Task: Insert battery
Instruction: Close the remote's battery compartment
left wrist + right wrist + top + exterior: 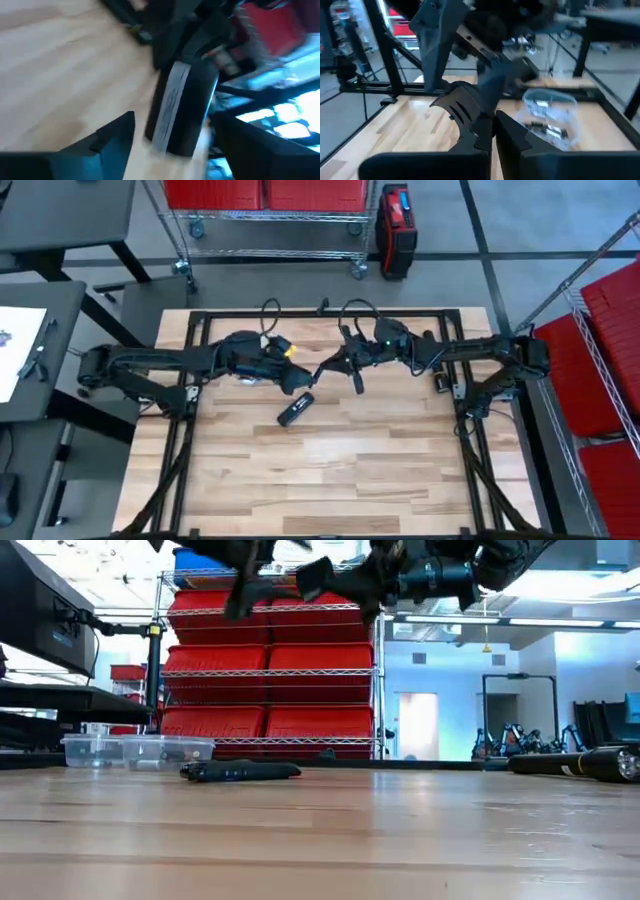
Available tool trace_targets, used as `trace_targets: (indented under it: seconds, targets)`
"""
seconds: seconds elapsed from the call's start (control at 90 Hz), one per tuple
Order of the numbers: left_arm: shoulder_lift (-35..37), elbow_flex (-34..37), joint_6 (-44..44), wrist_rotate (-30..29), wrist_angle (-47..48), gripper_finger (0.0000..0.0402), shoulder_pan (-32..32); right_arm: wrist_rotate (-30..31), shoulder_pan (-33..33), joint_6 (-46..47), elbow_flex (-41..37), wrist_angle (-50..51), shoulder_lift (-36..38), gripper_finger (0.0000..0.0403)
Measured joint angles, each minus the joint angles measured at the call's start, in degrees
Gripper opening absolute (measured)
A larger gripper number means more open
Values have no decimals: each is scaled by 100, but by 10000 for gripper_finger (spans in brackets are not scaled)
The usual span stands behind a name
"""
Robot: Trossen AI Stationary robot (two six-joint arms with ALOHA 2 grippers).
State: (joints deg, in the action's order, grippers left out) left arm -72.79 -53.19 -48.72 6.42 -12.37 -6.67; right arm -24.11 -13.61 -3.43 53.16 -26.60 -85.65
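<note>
1. Flat on the pale wooden plank table [400, 470], near its middle: a long, slim black device [295, 409], untouched by either arm.
2. Left gripper [172, 125], raised in the air just beyond that device: open around a dark rectangular slab with a pale grey label [180, 105]. Blurred print on the label, not readable. Whether this slab is the battery cannot be told.
3. Right gripper [492, 125], also above and just beyond the device, meeting the left gripper tip to tip: fingers [465, 107] pressed almost together, with only a thin gap. The slab is held between them.
4. In the low view, both grippers cut off at the upper edge, well above the device; only dark shapes against the red shelf bins [270, 690].
5. In the right wrist view, past the slab: a clear plastic tub [550, 112] with small items inside, too indistinct to name.
6. In the low view, left of the device at the table's far edge: a row of clear plastic boxes [135, 749]; far to its right, a dark cylinder [570, 762], partly cut off.
</note>
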Motion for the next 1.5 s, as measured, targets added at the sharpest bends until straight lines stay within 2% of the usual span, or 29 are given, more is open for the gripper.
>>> trace_targets:
  seconds: [0.089, 0.211, 0.5, 1.1, 1.211, 1.5]
  targets:
    - [-201, 0, -43, 213, -475, 272, 0, -72, 86, -225, 75, -6, 0, 0]
    - [-329, 0, -43, 394, -567, 273, 0, -171, 172, -318, 152, -19, 0, 0]
    - [-330, 0, 97, 1160, -1384, 260, 2, -876, 141, -159, 165, -697, 0, 0]
    - [-326, -2, -149, 1479, -1232, 254, 4, -920, 157, -111, 165, -963, 7, 0]
    - [-326, -4, -61, 1582, -1129, 236, 4, -908, 158, -111, 165, -961, 7, 0]
    - [-324, -7, 244, 1607, -1131, 144, -16, -875, 154, -106, 163, -965, 4, 7]
